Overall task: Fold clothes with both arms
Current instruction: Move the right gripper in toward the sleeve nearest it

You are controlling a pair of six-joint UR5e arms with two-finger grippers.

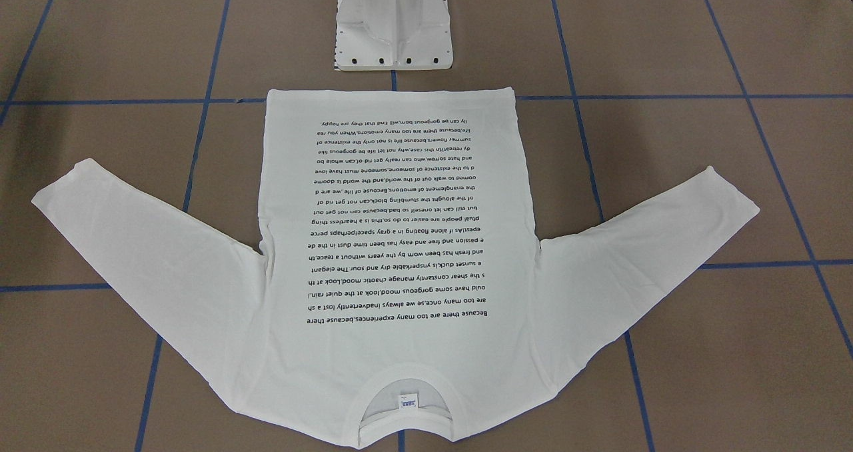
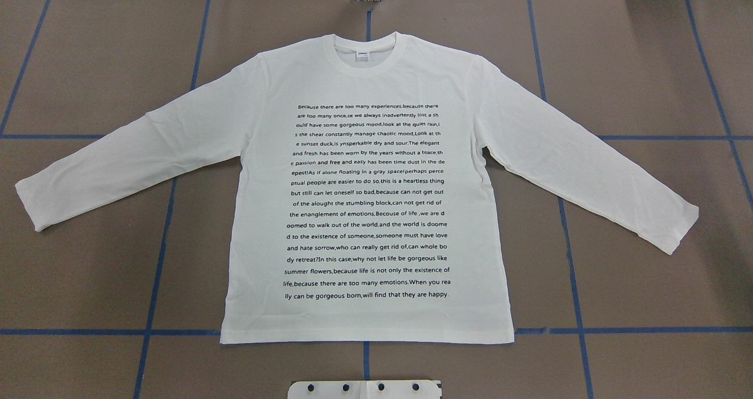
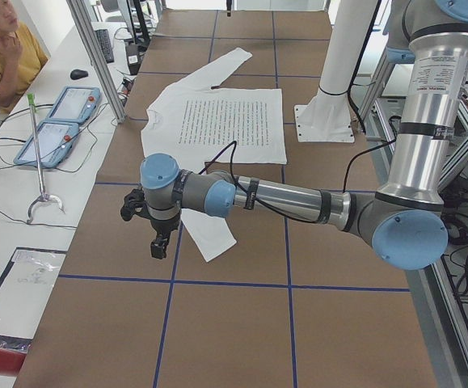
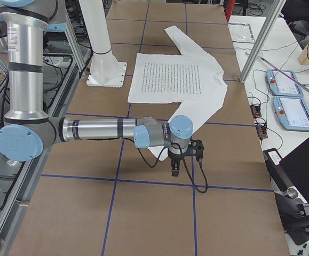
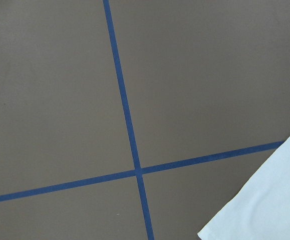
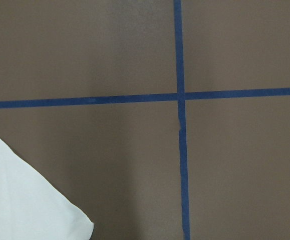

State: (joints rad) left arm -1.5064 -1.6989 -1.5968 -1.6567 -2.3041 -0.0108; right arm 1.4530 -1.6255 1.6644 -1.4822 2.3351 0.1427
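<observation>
White long-sleeved T-shirt lies flat on the brown tabletop, printed side up. The collar is at the far edge from the robot and the hem is near the white pedestal base. Both sleeves are spread outward and angled down, left sleeve and right sleeve. The cloth is mostly smooth, with only faint creases to be seen. The left arm reaches out high over the tabletop, and the left hand hangs just beside the left cuff; its wrist view catches only a cuff corner and blue tape lines. The right arm mirrors it, with the right hand near the right cuff. Neither hand appears to touch cloth. Both hands are wide open, and they show only in the side views. Judgement: the task is at its very start, with nothing folded. The sleeves have yet to be brought in and the body doubled over, and the first grasp is likely at the cuffs.
</observation>
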